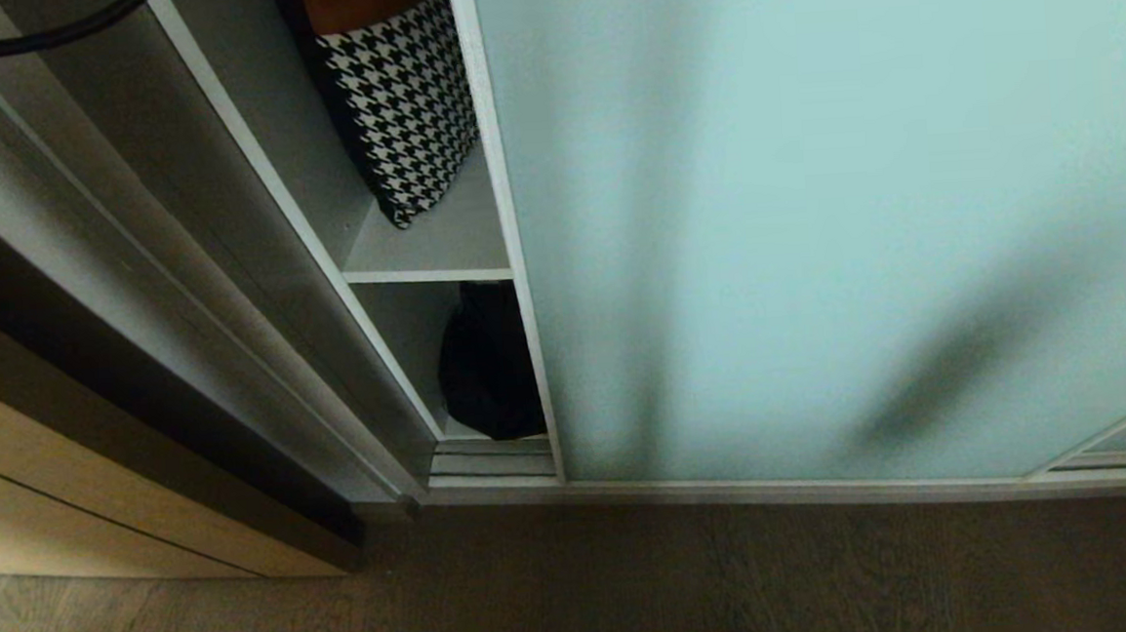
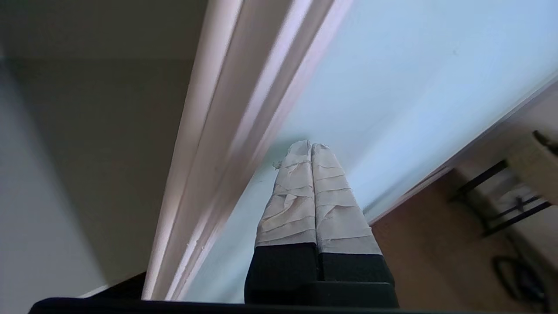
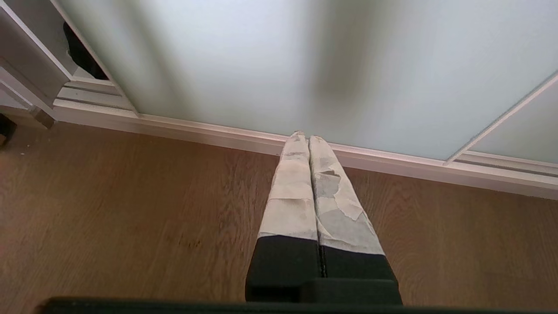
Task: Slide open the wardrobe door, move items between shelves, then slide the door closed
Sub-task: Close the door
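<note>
You see only a narrow gap beside the frosted sliding wardrobe door (image 1: 811, 223), which hides most of the interior. The floppy black bag (image 1: 488, 365) slumps under the white-grey shelf (image 1: 429, 275), partly cut off by the frame. The left end effector (image 2: 311, 145), clenched empty, points at the glass; the right end effector (image 3: 304, 135), also clenched, hangs over wooden floor (image 3: 130, 209).

- Brown wood-grain floor (image 1: 580, 598) runs along the foot of the wardrobe.
- At far left, a light wood panel (image 1: 37, 504) beside a dark upright strip (image 1: 138, 401).
- In the left wrist view, a black metal-framed piece of furniture (image 2: 501, 200) stands on the floor.
</note>
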